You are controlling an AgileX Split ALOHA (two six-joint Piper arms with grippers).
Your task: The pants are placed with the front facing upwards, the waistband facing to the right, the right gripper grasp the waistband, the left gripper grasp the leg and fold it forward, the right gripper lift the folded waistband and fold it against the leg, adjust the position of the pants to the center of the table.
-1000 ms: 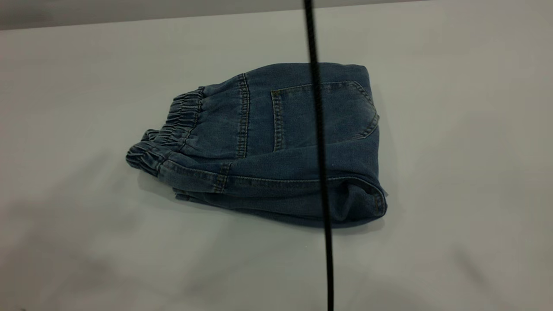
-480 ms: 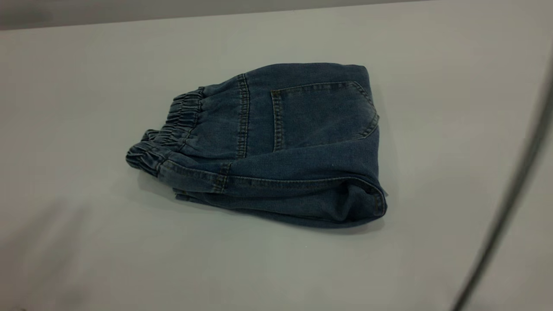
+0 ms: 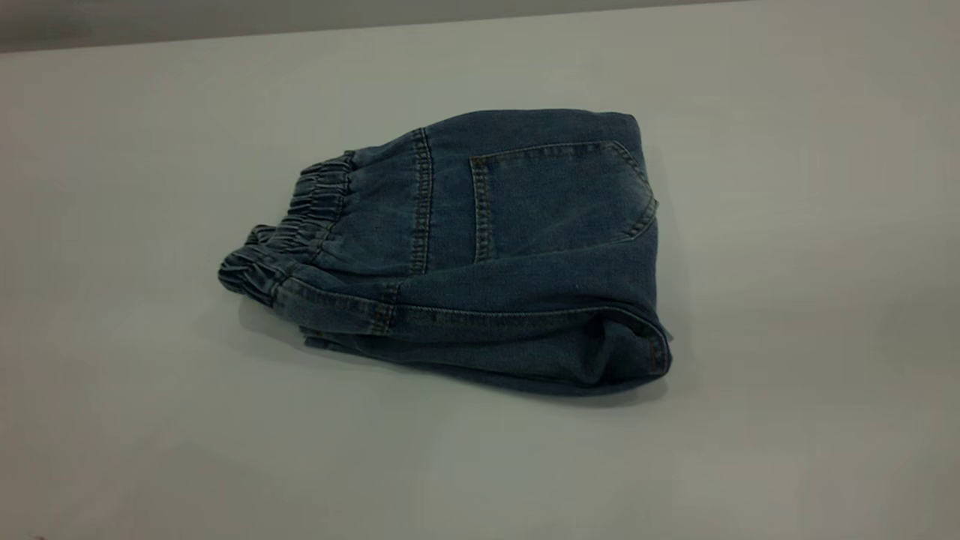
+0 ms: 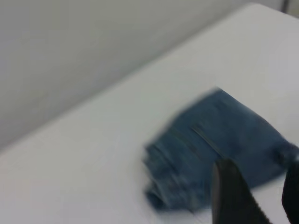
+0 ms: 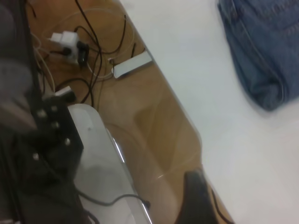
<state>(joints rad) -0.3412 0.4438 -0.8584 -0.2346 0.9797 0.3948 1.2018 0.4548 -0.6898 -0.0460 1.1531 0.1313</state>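
Pants [image 3: 480, 247] lie folded on bench [image 3: 787, 225], waistband [image 3: 300, 217] at left, w/ no readable label. Left pincer [image 4: 254, 196] hovers open nearby; right pincer's state: can't tell

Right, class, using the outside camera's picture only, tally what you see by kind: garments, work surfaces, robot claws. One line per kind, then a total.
Garments: 1, the folded pants, their waistband at that view's left.
Work surfaces: 1, the table.
Robot claws: 0 in that view.
Total: 2
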